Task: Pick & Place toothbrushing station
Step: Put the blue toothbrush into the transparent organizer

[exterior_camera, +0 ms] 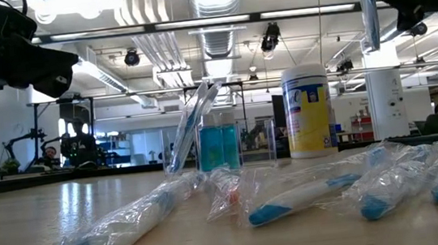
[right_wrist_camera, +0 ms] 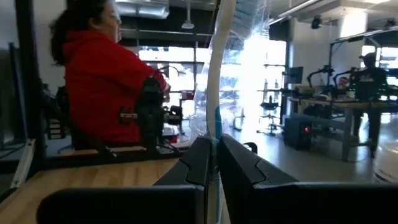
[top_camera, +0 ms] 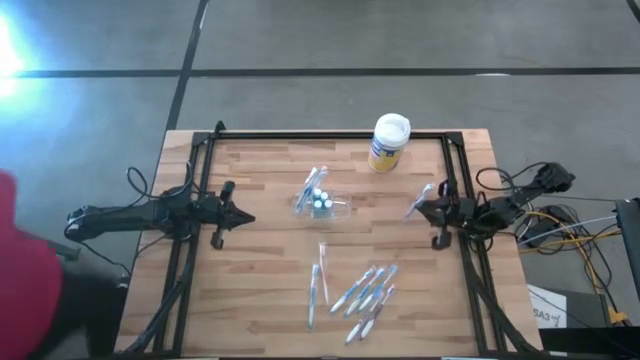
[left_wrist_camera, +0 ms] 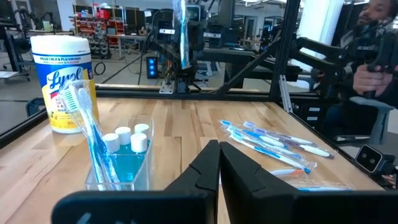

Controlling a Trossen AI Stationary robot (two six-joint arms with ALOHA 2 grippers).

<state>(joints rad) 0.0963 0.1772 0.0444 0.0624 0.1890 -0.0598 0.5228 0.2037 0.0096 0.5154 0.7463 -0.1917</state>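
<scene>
The toothbrushing station point(top_camera: 322, 203) is a small clear holder standing at the middle of the wooden table. It holds toothbrushes and small white-capped bottles of blue liquid point(left_wrist_camera: 118, 158). My right gripper point(top_camera: 420, 208) hangs above the table's right side, shut on a plastic-wrapped toothbrush point(right_wrist_camera: 214, 74). My left gripper point(top_camera: 248, 218) waits at the left side, shut and holding nothing, pointing level at the holder point(exterior_camera: 221, 147). Several wrapped toothbrushes point(top_camera: 362, 292) lie flat on the near part of the table. My right gripper pinches the wrapped toothbrush between its two fingers, on the white handle just below a teal band point(right_wrist_camera: 216, 127). The fingers come about level from the table's right side and lie across the brush. The brush stands nearly upright above the fingers point(exterior_camera: 368, 5), clear of the table.
A yellow Lysol canister with a white lid point(top_camera: 388, 143) stands at the far edge, right of the middle. A black frame point(top_camera: 320, 136) runs round the table. A person in red point(right_wrist_camera: 99, 81) is beyond the left side. The table point(top_camera: 260, 290) shows bare wood at its near left.
</scene>
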